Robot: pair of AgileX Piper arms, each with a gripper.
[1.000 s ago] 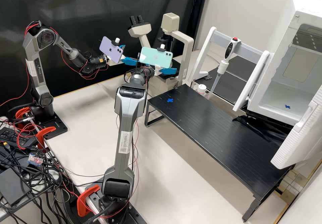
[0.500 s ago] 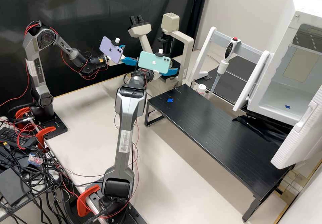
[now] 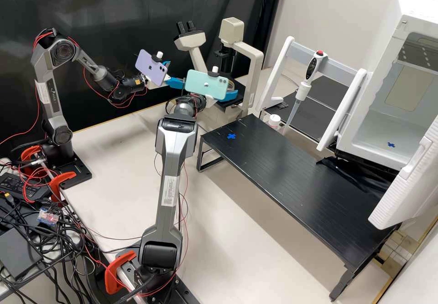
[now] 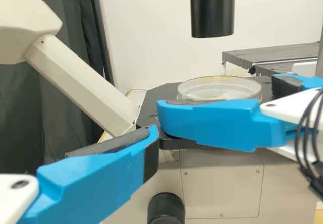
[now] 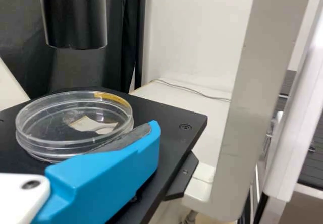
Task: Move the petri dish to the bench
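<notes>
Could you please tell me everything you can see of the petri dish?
The petri dish is round, shallow and clear, like plastic or glass, seemingly lidded, with a yellow strip along its rim. Something pale shows through it. It sits flat on the black stage, below the tube. A blue finger is close beside it; touching or not, I cannot tell.

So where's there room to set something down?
The black bench is bare between its blue cross and the white door; so is the white table between that bench and the near arm. It's crowded at the microscope, around the clear dish, and among the tangled cables.
</notes>
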